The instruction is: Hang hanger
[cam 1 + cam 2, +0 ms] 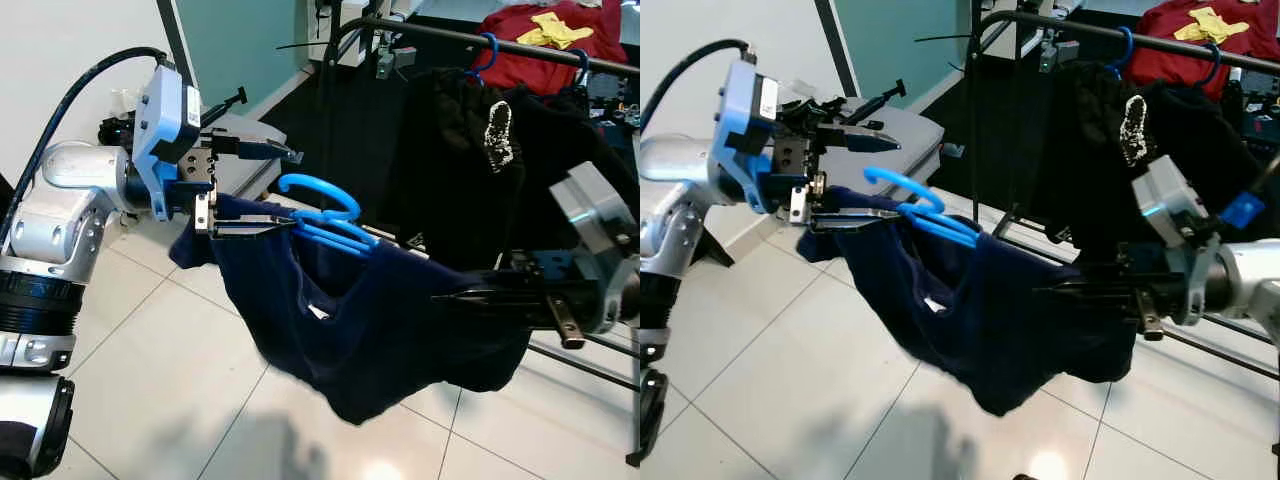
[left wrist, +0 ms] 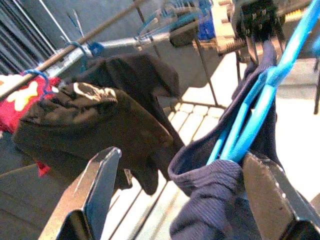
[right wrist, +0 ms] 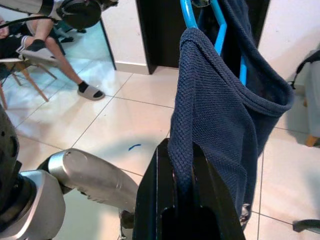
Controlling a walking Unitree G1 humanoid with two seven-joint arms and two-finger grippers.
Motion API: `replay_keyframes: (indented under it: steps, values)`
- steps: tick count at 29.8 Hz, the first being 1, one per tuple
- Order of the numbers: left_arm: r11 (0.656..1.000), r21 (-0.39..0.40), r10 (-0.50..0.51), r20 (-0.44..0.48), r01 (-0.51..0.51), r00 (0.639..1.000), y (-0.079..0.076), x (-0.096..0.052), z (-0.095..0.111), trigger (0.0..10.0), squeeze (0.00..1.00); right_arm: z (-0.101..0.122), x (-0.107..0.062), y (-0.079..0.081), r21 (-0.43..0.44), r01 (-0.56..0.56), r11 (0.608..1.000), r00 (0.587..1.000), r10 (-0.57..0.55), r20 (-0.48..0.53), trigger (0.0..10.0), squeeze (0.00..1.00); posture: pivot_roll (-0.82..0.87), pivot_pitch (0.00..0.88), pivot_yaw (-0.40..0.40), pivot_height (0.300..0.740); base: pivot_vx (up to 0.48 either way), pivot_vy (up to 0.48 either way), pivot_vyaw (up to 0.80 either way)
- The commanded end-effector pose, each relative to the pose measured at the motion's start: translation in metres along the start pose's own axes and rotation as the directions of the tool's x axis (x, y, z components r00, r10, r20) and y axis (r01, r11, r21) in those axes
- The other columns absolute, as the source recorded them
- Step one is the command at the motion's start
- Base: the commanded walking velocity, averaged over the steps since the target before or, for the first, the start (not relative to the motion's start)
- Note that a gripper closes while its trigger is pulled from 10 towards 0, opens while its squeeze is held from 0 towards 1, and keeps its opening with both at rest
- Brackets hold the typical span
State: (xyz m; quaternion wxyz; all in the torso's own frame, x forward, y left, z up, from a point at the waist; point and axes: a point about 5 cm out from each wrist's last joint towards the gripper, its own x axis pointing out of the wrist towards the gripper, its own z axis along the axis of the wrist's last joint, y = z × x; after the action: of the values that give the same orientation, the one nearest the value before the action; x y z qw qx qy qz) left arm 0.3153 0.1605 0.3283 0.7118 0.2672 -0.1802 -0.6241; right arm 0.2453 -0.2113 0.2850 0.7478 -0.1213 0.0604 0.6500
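Slippage is the main risk: the navy garment (image 1: 380, 320) sags like a hammock below and in front of the clothes rail (image 1: 500, 42), with the blue hanger (image 1: 325, 215) only half inside it. The left gripper (image 1: 255, 190) has its jaws parted, the lower finger under the cloth's edge; the right gripper (image 1: 480, 297) is clamped on the opposite edge. If the hanger tips, it could drop before its hook reaches the rail.

Bright blue hanger (image 1: 325, 215), navy garment (image 1: 370, 320)
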Motion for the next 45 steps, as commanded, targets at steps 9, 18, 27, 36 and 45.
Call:
replay_keyframes:
  steps: [9, 18, 27, 36, 45]
  values:
    - [0.987, -0.085, -0.128, 0.073, 0.134, 0.989, -0.004, -0.007, 0.009, 10.0, 0.00, -0.003, 0.013, -0.004, -0.025, -0.074, 0.997, 0.996, 0.073, -0.046, 10.0, 0.00, -0.06, 0.074, 0.067, 0.740, 0.000, 0.000, 0.00]
    - [0.921, -0.206, -0.256, 0.317, 0.330, 0.913, -0.023, -0.014, 0.022, 10.0, 0.00, -0.014, 0.012, -0.015, 0.011, -0.030, 0.999, 0.999, 0.030, -0.043, 10.0, 0.00, -0.05, 0.080, 0.072, 0.740, 0.000, 0.000, 0.00]
    - [0.886, -0.254, -0.263, 0.413, 0.388, 0.872, -0.042, 0.009, 0.018, 10.0, 0.00, -0.008, 0.019, -0.018, -0.012, -0.042, 0.999, 0.999, 0.042, -0.019, 10.0, 0.00, -0.05, 0.082, 0.075, 0.740, 0.000, 0.000, 0.00]
    - [0.905, -0.280, -0.178, 0.438, 0.321, 0.881, -0.048, 0.036, 0.012, 10.0, 0.00, -0.001, 0.031, -0.021, -0.040, -0.063, 0.997, 0.998, 0.063, 0.014, 10.0, 0.00, -0.06, 0.076, 0.073, 0.740, 0.000, 0.000, 0.00]
    - [0.912, -0.291, -0.173, 0.365, 0.288, 0.915, -0.047, 0.035, 0.007, 10.0, 0.00, 0.001, 0.033, -0.023, -0.051, -0.067, 0.996, 0.997, 0.068, 0.018, 10.0, 0.00, -0.06, 0.075, 0.073, 0.740, 0.000, 0.000, 0.00]
